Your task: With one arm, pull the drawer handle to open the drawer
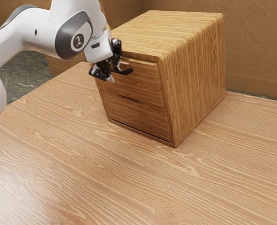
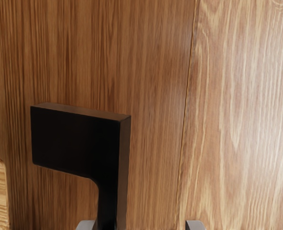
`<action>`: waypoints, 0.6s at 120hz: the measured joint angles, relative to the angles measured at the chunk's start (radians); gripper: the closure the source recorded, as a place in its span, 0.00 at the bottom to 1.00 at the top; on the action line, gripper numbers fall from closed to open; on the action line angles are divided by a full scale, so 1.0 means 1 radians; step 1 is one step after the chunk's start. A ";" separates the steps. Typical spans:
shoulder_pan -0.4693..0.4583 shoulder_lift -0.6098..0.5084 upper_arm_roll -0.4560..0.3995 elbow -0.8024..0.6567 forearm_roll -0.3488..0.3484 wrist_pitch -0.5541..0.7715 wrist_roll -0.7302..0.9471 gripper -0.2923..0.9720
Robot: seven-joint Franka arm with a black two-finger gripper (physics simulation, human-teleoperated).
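A broad wooden table point(image 1: 82, 178) with wavy pale grain is carrying a boxy cabinet point(image 1: 194, 70) of the same striped wood, round-edged along the top and standing before a brown wall point(image 1: 255, 37). The white and grey arm point(image 1: 35, 33) is reaching in from the exterior view's left, with nothing lying between it and the cabinet's front. Of the 2 drawers, the top drawer point(image 1: 138, 82) is sitting above the lower drawer point(image 1: 138, 115). Its black handle point(image 1: 124, 71), matt and L-shaped point(image 2: 84, 139) in the wrist view, is sticking out near the front's upper corner. The gripper point(image 1: 111, 65) is straddling it, fingers point(image 2: 86, 224) spread apart, 1 just beside the handle's stem, the other well clear, so nothing is being gripped.
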 joint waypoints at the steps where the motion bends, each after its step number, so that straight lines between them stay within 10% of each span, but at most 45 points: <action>1: 0.000 0.000 0.000 0.000 0.000 0.000 0.000 0.64; 72: -0.010 -0.143 0.058 -0.164 0.001 -0.013 0.011 0.65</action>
